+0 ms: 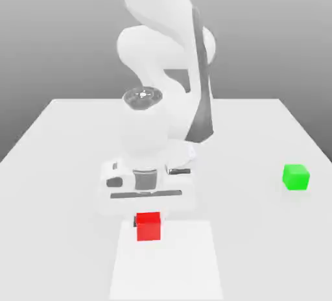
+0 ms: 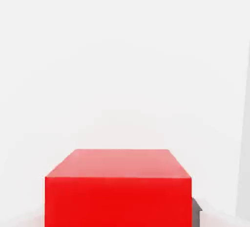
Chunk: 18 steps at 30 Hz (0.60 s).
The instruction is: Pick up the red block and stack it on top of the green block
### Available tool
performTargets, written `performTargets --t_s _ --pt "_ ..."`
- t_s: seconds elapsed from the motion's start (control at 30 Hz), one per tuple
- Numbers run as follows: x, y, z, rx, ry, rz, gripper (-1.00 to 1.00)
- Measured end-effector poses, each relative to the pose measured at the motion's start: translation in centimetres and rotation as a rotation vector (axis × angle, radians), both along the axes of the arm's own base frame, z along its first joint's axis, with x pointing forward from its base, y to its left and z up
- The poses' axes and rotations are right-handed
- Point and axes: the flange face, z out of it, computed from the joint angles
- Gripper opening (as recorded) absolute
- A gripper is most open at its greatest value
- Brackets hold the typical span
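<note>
Clamped low over the white tabletop, my claw has its fingers drawn in on the small bright red cube, which sits right beneath my hand and looms close in the hand view. I judge the grip made, so the lift should go straight up, slow enough that nothing slips. Farther off, toward the exterior view's right, the small bright green cube waits well apart; I must carry across and settle squarely on it

No readable text, labels or numbers anywhere.
</note>
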Motion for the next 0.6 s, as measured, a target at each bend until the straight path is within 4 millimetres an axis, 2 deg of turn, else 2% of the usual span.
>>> performTargets --t_s 0.2,0.23,0.3,0.43,0.5,0.6 --pt "0.0 0.0 4.8 0.000 0.000 -0.001 -1.00" --pt "0.1 0.9 5.4 0.000 0.000 0.026 -1.00" --pt "0.5 4.2 6.2 0.001 -0.002 0.131 -1.00" --pt "0.1 13.2 7.1 0.001 -0.005 0.405 -1.00" --pt "-1.1 17.9 7.6 0.002 -0.006 0.548 -1.00" --pt "-4.1 24.6 8.2 0.003 -0.007 0.764 -1.00"
